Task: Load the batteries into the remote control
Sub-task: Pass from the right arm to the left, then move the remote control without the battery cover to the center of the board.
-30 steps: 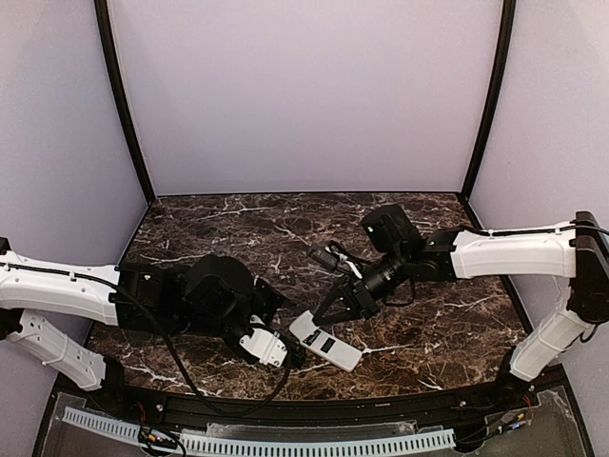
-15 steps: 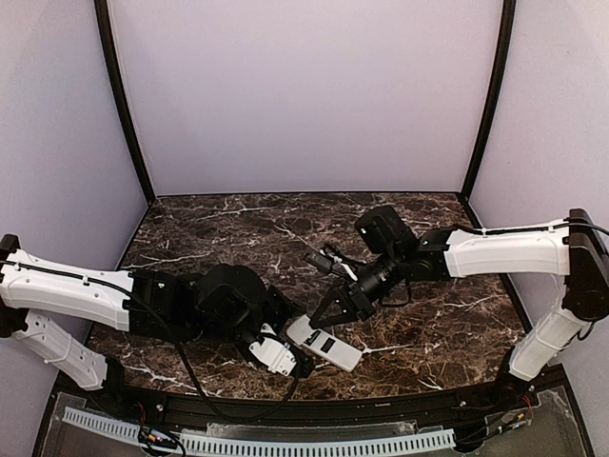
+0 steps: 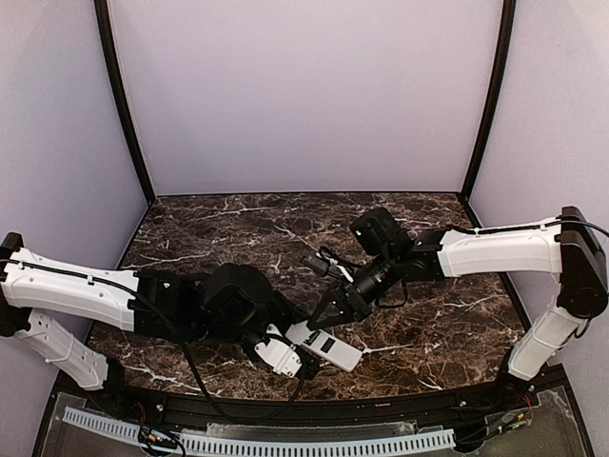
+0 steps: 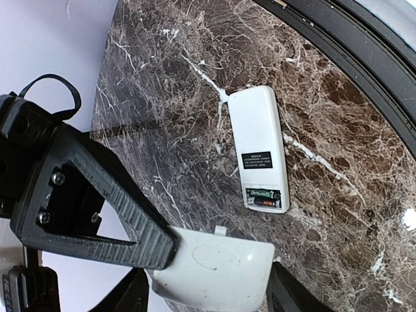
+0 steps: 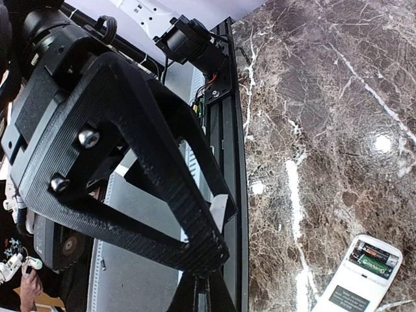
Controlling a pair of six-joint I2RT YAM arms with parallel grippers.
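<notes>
Near the front edge of the table (image 3: 457, 314), the remote (image 3: 325, 345) lies back up, batteries (image 4: 263, 198) in its recess. The left gripper (image 4: 221, 270), clamping a white lid (image 4: 208, 278), has edged closer to it. Whether the right gripper (image 3: 321, 314) is closed is unclear.

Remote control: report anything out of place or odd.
The remote control lies face down on the marble table, its batteries exposed: the white cover is off, held in the left claw. Nothing else stands out.

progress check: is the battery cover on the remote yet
No, the remote lies open, batteries showing; the left jaws hold the cover.
</notes>
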